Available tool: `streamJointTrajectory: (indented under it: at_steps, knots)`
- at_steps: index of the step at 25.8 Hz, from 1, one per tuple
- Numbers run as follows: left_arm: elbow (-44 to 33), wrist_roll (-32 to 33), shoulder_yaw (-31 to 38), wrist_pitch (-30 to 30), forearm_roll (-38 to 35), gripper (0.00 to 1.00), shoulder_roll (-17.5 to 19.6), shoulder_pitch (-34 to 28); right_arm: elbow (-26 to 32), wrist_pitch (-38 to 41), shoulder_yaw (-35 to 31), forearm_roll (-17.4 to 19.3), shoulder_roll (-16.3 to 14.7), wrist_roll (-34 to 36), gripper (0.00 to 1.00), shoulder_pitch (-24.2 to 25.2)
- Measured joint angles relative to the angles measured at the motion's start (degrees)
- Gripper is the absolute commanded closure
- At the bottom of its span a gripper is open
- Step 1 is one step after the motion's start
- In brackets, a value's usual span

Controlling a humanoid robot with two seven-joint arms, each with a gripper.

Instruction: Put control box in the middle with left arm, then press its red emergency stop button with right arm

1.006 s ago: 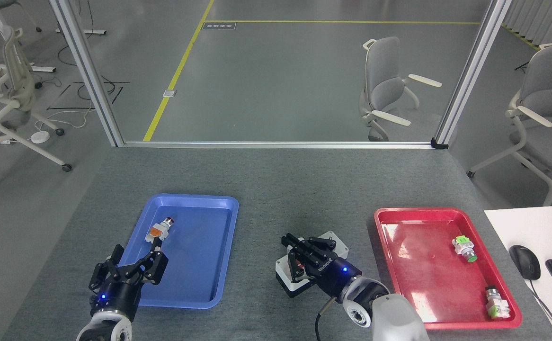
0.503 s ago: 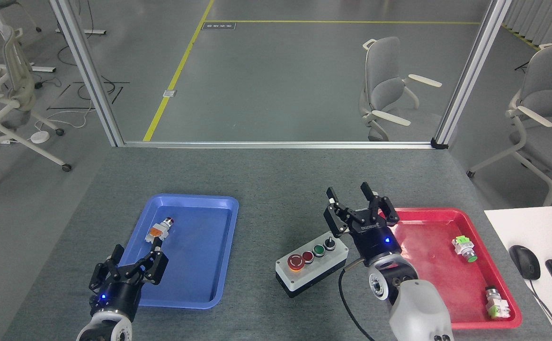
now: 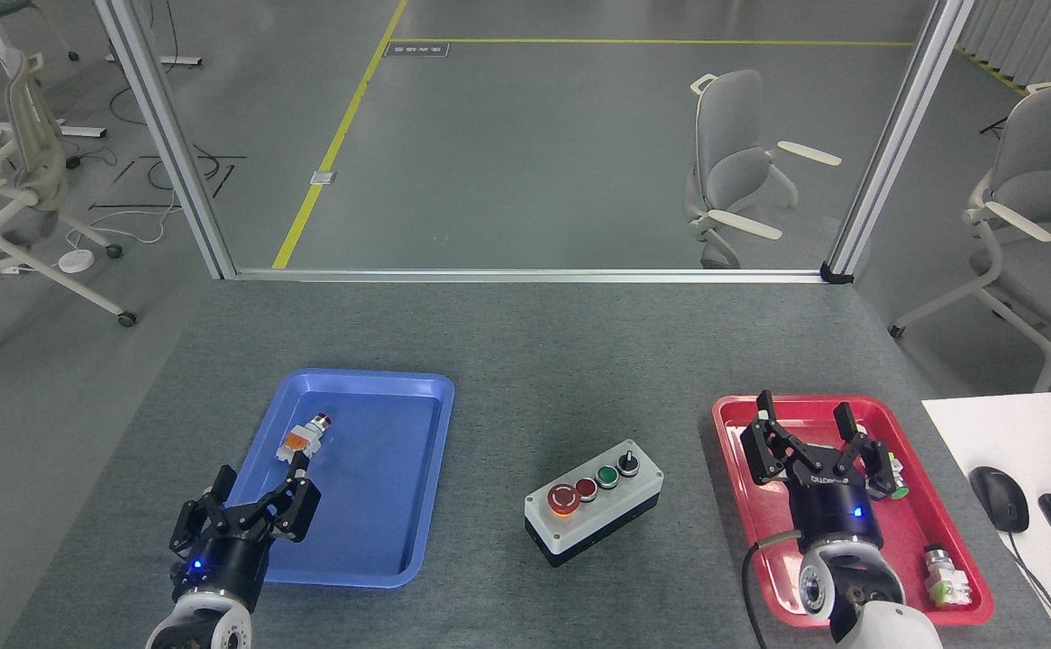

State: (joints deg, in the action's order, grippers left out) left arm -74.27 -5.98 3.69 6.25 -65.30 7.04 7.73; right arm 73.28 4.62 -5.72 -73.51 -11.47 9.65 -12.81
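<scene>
fingers (image 3: 764, 407) spread, level above red tray (image 3: 976, 602)

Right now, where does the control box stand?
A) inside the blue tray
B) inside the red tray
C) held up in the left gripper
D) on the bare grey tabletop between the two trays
D: the control box rests on the speckled grey tabletop, apart from the blue tray on its left and the red tray on its right, and neither gripper touches it.
</scene>
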Motion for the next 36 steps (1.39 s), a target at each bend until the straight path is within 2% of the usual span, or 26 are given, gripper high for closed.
streamJointTrajectory:
  at_steps: [6,11,19,36]
  knots:
    - [0.00,0.00,0.00,0.00,0.00,0.01,0.00,0.00,10.49,-6.18,-0.78,-0.74,0.40,-7.93,0.02,7.85]
    - [0.00,0.00,0.00,0.00,0.00,0.01,-0.01,0.00,16.35,-7.15,-0.91,-2.44,1.46,-10.47,0.02,12.24]
    - [0.00,0.00,0.00,0.00,0.00,0.01,-0.01,0.00,17.58,-7.33,-1.32,-3.17,1.67,-10.86,0.02,13.88]
    - [0.00,0.00,0.00,0.00,0.00,0.01,0.01,0.00,17.00,-6.63,-1.61,-2.54,1.85,-10.33,0.02,13.75]
